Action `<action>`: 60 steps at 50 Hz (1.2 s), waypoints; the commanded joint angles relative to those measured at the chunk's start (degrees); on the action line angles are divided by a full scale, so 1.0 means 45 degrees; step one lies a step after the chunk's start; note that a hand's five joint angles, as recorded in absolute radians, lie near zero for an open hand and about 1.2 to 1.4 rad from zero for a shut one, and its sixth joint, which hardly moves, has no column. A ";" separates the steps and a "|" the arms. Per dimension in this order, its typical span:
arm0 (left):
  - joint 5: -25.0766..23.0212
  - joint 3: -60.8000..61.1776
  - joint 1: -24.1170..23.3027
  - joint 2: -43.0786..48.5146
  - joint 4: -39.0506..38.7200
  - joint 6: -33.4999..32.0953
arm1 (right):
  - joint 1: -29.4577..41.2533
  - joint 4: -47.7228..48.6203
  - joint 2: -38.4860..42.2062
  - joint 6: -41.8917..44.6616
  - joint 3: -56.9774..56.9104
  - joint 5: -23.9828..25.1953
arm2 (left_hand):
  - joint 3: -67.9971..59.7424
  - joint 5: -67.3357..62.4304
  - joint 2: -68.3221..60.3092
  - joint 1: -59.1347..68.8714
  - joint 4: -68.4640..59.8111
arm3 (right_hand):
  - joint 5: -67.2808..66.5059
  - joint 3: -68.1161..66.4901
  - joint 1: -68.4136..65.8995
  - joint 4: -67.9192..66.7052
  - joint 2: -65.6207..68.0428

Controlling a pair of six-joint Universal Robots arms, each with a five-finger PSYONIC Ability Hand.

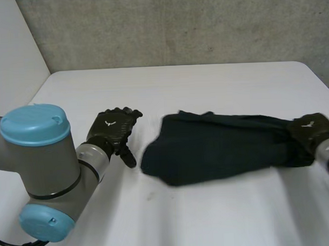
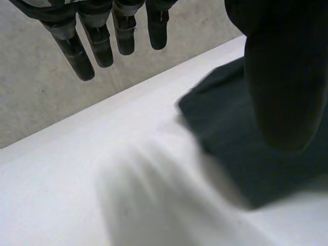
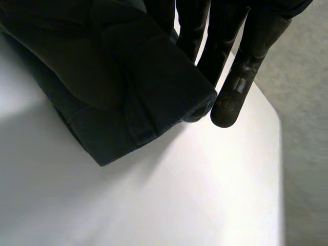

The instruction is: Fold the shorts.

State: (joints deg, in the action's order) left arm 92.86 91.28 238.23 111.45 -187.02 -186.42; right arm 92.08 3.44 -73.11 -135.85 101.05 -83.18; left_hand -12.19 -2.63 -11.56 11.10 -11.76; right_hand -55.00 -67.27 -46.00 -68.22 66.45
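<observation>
Here, dark shorts (image 1: 219,148) lie across the tabletop (image 1: 206,89). The right hand (image 1: 310,130) pinches their right end in its fingers, likely to fold it over; the left hand (image 1: 112,130) hovers near the other end, fingers loose and empty.

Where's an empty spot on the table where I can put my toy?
The table is bare between the shorts and the back wall, and in front of the shorts. It is tight between the left hand and the shorts, and where the right hand grips them.
</observation>
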 commanded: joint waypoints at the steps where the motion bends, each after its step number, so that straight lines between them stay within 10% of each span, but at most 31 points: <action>1: -0.0030 0.0223 0.0028 -0.0352 -0.0042 0.0001 | -0.0543 -0.1623 -0.0238 0.4269 -0.1261 0.0124 | 0.0364 0.0462 0.0225 -0.0122 0.0268 | -0.3334 -0.2830 -0.7556 -0.2617 0.3012; 19: -0.0010 -0.0089 0.0087 -0.0508 -0.0101 0.0001 | 0.7680 -0.3087 0.3429 0.5836 -0.6261 0.3402 | 0.0439 0.0537 0.0300 -0.0197 0.0343 | -0.3334 -0.2830 -0.7556 -0.2617 0.3012; 26: 0.0029 -0.0850 0.0340 -0.0723 -0.0081 0.0156 | 0.7664 -0.3363 0.4059 0.2605 -0.6692 0.3854 | 0.0365 0.0463 0.0225 -0.0123 0.0269 | 1.2222 1.2726 0.7999 1.2938 -1.2544; 38: -0.0244 -0.4013 -0.0399 0.0309 -0.0238 0.0215 | 0.4385 -0.3070 0.1014 -0.7673 -0.5954 0.2918 | 0.0177 0.0276 0.0038 0.0065 0.0082 | 1.2222 1.2726 0.7999 1.2938 -1.2544; 60: -0.0305 -0.7727 -0.2550 0.6033 0.2241 -0.0174 | 0.3288 -0.1626 0.2827 -0.7663 -0.4233 0.2566 | -0.0496 -0.0398 -0.0635 0.0738 -0.0591 | 1.2222 1.2726 0.7999 1.2938 -1.2544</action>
State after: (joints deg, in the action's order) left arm 88.19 58.49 226.21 133.95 -182.75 -185.95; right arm 106.52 -7.58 -64.60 -171.68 80.69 -70.88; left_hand -12.21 -2.65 -11.69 11.30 -11.88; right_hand -4.00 -12.05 -11.71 -13.41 12.79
